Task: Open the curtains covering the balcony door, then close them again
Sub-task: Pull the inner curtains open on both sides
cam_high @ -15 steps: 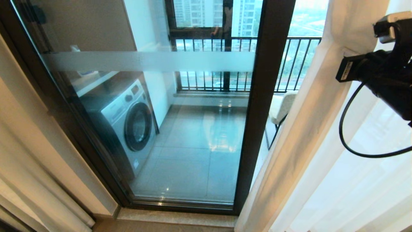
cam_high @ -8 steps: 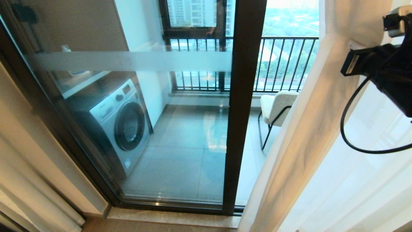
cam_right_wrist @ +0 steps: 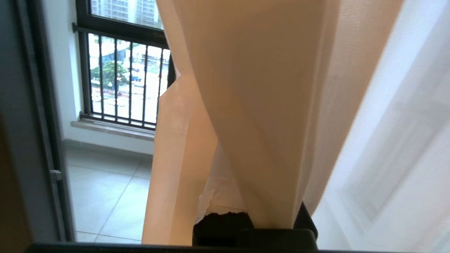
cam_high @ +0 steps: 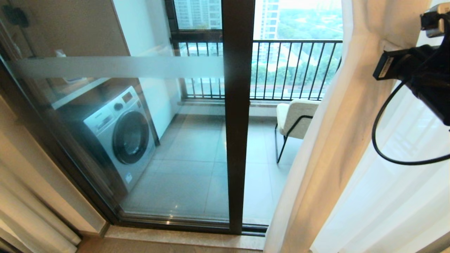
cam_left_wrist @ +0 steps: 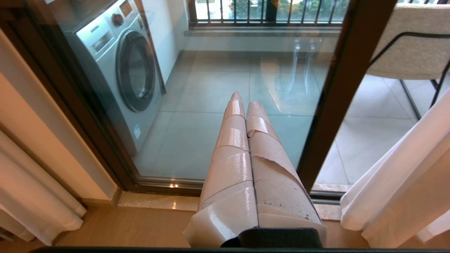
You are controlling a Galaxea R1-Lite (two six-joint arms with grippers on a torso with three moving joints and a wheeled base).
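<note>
The balcony door (cam_high: 175, 151) is glass in a dark frame, with a frosted band (cam_high: 116, 66) and an upright post (cam_high: 237, 123). The sheer white curtains (cam_high: 334, 140) hang bunched at the right, leaving most of the glass bare. My right arm (cam_high: 425, 75) reaches in from the upper right at the curtain's edge. In the right wrist view my right gripper (cam_right_wrist: 253, 189) is shut on a fold of the curtains (cam_right_wrist: 267, 88), which drapes over its fingers. My left gripper (cam_left_wrist: 244, 102) is shut and empty, held low and pointing at the lower glass, with the curtains (cam_left_wrist: 397, 175) beside it.
Behind the glass stand a washing machine (cam_high: 119, 137), a pale chair (cam_high: 295, 116) and a black-barred railing (cam_high: 291, 66). A stone threshold (cam_high: 182, 237) runs under the door. Another curtain panel (cam_high: 28, 200) hangs against the wall at the left.
The whole view has slid left, so the camera has moved right. The door post now shows nearer the middle and more of the chair and railing is uncovered. The right gripper keeps its hold.
</note>
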